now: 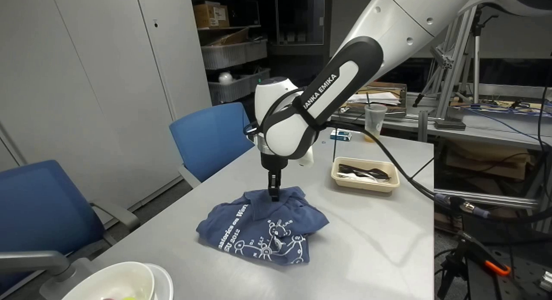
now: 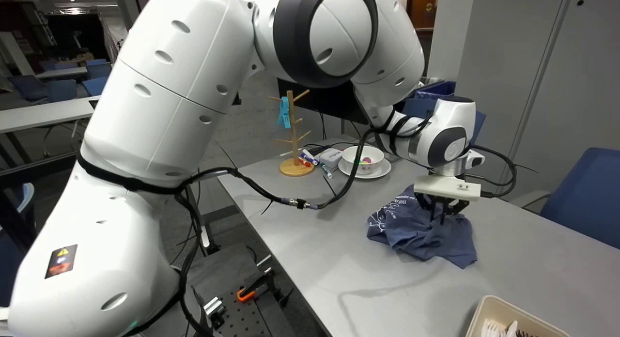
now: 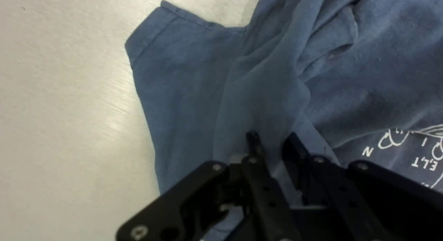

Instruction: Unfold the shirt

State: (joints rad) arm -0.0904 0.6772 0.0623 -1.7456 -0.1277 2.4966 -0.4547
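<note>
Shirt (image 1: 267,226): bunched on tabletop (image 1: 358,244), near-left of tray (image 1: 366,185) in an exterior view.
Gripper (image 3: 271,139): over a fold (image 3: 261,92), slightly spread, no pinch evident.
Unfolding: likely best nipping one layer only, peeling slowly outward.

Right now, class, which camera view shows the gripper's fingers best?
The wrist view: both fingers appear large, side by side, the shirt showing between them, though their tips blur. Both exterior views show them from farther off, small and dark.
</note>
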